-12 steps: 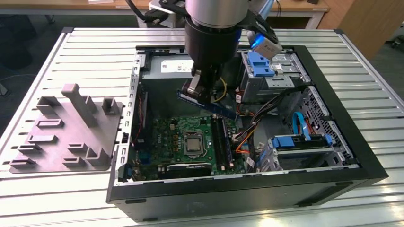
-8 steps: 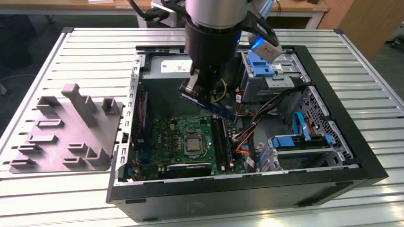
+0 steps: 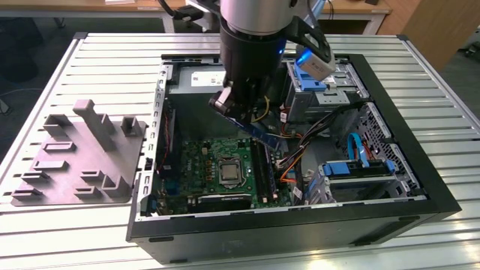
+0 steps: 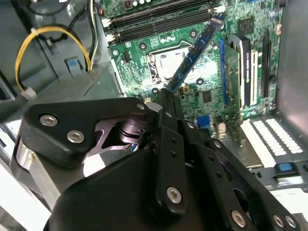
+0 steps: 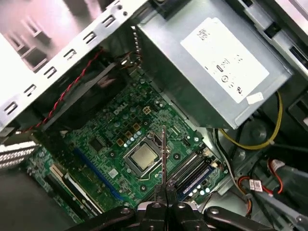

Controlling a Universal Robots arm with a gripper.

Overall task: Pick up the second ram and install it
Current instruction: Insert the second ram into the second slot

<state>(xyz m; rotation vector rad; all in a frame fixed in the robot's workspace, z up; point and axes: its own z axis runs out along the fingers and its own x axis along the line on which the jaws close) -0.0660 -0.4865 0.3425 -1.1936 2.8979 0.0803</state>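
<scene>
Slatted metal table (image 3: 112, 67); wooden desk (image 3: 75, 8) behind; dark floor (image 3: 463, 79).

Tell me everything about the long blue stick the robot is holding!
The second ram is a long, thin, flat blue board with small dark chips along its face. The pincer grips it by one end, so it juts out tilted in the air above the green motherboard. Nothing else seems to touch it. In the first wrist view it shows edge-on as a thin line.
</scene>
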